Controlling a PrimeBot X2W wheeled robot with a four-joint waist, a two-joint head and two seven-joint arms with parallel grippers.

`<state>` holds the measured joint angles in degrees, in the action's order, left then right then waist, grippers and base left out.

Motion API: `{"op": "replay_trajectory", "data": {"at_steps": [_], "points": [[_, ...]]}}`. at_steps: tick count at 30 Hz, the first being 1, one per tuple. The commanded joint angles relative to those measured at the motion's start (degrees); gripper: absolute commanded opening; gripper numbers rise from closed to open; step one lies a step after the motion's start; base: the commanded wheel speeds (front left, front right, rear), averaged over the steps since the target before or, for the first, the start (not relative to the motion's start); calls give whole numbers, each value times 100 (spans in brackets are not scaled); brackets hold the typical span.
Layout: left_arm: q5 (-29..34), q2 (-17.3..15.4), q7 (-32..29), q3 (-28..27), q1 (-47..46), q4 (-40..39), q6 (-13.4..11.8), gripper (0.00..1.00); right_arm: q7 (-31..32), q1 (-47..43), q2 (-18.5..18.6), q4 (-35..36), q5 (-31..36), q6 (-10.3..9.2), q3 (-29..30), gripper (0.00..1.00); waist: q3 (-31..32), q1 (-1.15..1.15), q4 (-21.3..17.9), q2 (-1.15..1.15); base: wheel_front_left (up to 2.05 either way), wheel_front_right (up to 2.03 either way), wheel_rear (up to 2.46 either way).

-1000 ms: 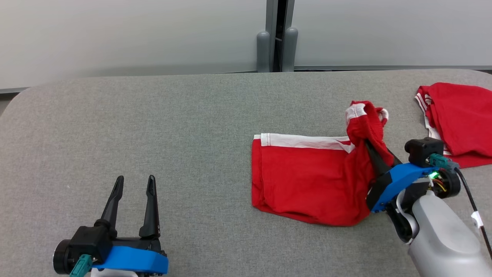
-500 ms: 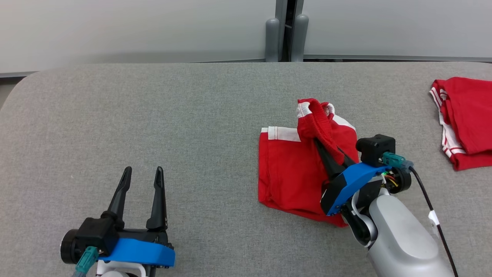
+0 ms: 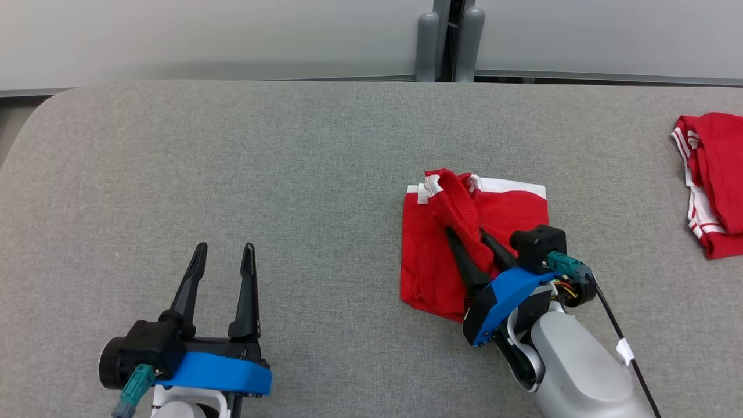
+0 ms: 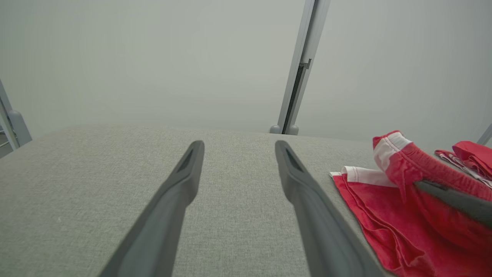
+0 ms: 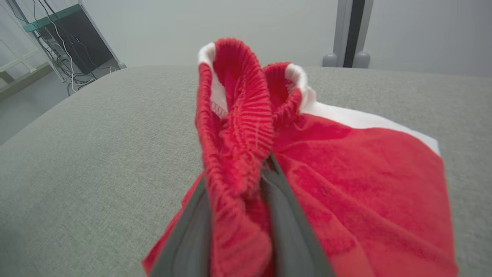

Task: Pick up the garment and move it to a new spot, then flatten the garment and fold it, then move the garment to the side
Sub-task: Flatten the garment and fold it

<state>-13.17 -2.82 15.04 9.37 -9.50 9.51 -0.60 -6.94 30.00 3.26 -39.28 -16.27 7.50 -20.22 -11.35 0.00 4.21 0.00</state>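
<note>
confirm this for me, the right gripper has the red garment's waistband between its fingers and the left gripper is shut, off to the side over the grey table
Not quite: the left gripper is open, fingers well apart with nothing between them, as the left wrist view shows. The rest stands: the right gripper has the waistband of the red garment between its fingers.

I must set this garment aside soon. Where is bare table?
Bare: the stretch between the left hand and the garment, back to the table's far edge. Crowded: the right, with the right hand holding the garment and another red garment.
</note>
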Motion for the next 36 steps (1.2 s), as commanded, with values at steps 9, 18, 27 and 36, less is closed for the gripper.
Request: {"op": "replay_trajectory", "data": {"at_steps": [9,18,27,36], "points": [[57,-19,16,-138,63,9,-32,100,-667,-58,146,69,-69,-2,-144,100,178,0,-242,0,0,0,0],[183,-19,15,-425,249,-36,25,100,-824,-628,526,901,168,-2,471,100,465,0,-606,0,0,0,0],[355,-19,16,-743,506,-71,117,100,-827,-1678,423,1954,466,-2,1356,100,752,0,-825,0,0,0,0],[480,-20,15,-918,857,-42,149,100,-828,-2499,279,2632,596,-2,1661,100,1001,0,-851,0,0,0,0]]}}
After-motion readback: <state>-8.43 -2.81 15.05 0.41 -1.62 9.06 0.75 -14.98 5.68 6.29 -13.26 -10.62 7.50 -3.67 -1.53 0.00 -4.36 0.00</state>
